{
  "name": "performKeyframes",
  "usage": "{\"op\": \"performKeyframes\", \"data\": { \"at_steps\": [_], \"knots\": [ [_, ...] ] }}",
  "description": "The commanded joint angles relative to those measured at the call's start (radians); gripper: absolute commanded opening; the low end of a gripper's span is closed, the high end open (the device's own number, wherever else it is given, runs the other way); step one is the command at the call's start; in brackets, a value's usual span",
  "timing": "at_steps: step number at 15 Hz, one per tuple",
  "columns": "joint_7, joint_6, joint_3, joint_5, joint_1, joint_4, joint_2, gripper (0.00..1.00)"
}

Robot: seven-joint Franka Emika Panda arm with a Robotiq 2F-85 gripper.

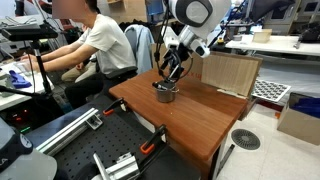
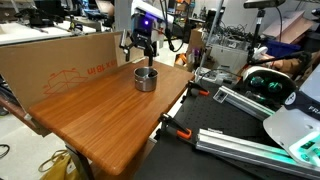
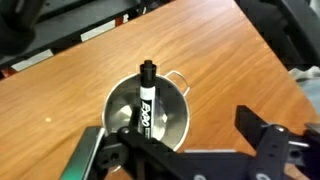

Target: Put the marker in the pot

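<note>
At the bottom edge of the wrist view, the hand [image 3: 135, 140] enters from 6 o'clock. Its dark fingers are open near the lower end of the marker [image 3: 146, 98], a black Expo dry-erase marker with a white label, its cap pointing to 12 o'clock. Beyond it sits the pot [image 3: 176, 112], a small steel saucepan seen from above with its short handle at about 2 o'clock. The marker crosses the pot's mouth and its cap reaches just past the rim at 12 o'clock; whether it touches the metal I cannot tell. Around the pot lies the brown wooden table [image 3: 60, 90].

In both exterior views the hand [image 1: 170, 74] [image 2: 146, 52] hangs just above the pot [image 1: 165, 93] [image 2: 146, 78] – the marker is small but can be made out there. Farther back, a cardboard box [image 2: 60, 65] stands along the table's edge, and a person in a white shirt [image 1: 100, 45] sits at a neighbouring desk.
</note>
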Motion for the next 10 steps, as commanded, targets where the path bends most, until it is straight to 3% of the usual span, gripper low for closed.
{"op": "performKeyframes", "data": {
  "at_steps": [1, 5, 6, 10],
  "knots": [
    [-0.060, 0.070, 0.008, -0.002, -0.002, -0.122, -0.159, 1.00],
    [-0.140, 0.134, 0.006, -0.012, 0.009, -0.257, -0.359, 1.00],
    [-0.092, 0.045, 0.003, -0.002, -0.002, -0.152, -0.267, 1.00],
    [-0.094, 0.049, 0.002, -0.002, -0.002, -0.173, -0.284, 1.00]
  ]
}}
